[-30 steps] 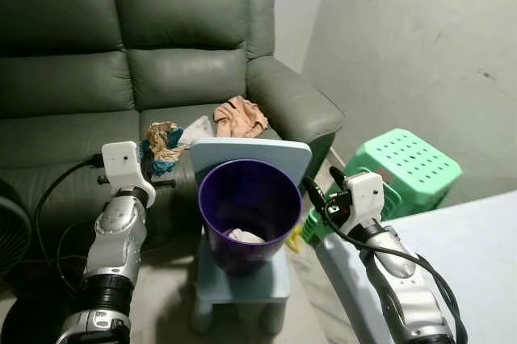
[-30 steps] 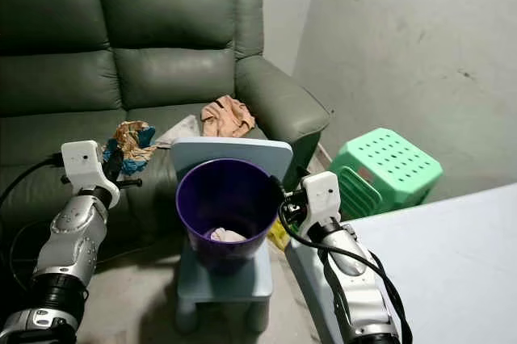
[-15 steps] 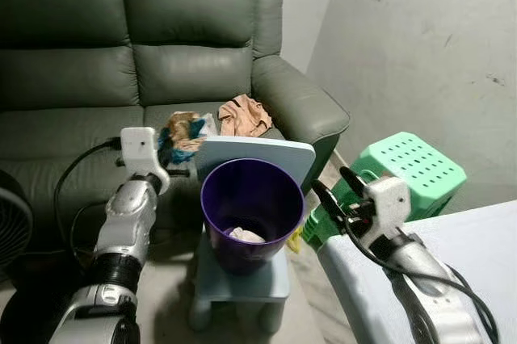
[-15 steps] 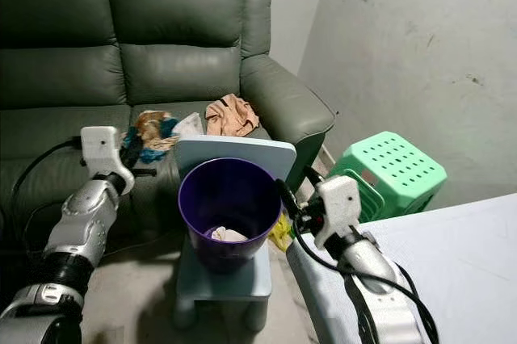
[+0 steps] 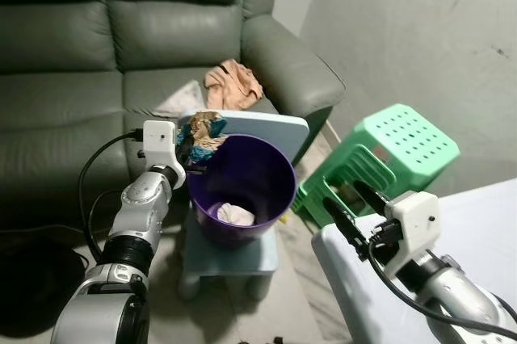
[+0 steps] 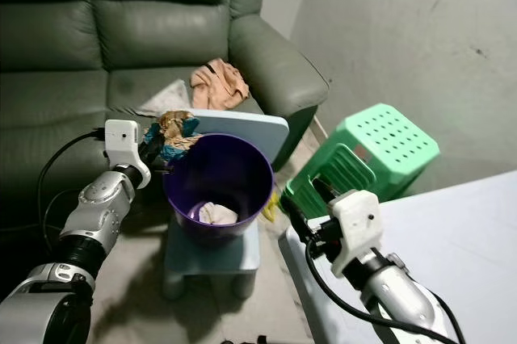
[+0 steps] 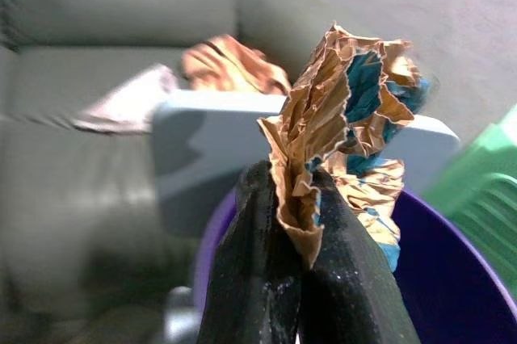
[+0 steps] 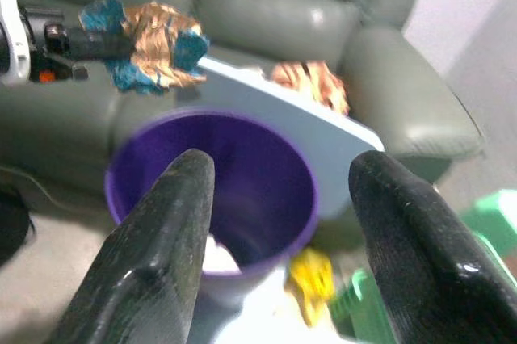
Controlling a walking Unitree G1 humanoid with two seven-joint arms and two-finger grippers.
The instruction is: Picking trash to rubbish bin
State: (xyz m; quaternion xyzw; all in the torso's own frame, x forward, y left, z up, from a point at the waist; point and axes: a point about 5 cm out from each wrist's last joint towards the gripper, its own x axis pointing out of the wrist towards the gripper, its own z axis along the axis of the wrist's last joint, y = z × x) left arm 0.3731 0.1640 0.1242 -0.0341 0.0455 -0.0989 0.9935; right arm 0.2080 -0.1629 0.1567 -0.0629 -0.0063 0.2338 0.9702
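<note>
Your left gripper point(image 5: 194, 140) is pinched tight on the crumpled brown-and-blue paper wrapper point(image 5: 203, 130), which has travelled from over the grey-green leather sofa point(image 5: 73, 53) to the far-left rim of the round purple plastic bin point(image 5: 242, 178). That leaves only a short push inward and a release, since the wad hangs at the lip, not yet over the middle. Your right gripper point(image 8: 275, 223) has pulled back from the bin, fingers spread wide and empty. Inside the bin lies a white crumpled scrap point(image 5: 237, 214).
</note>
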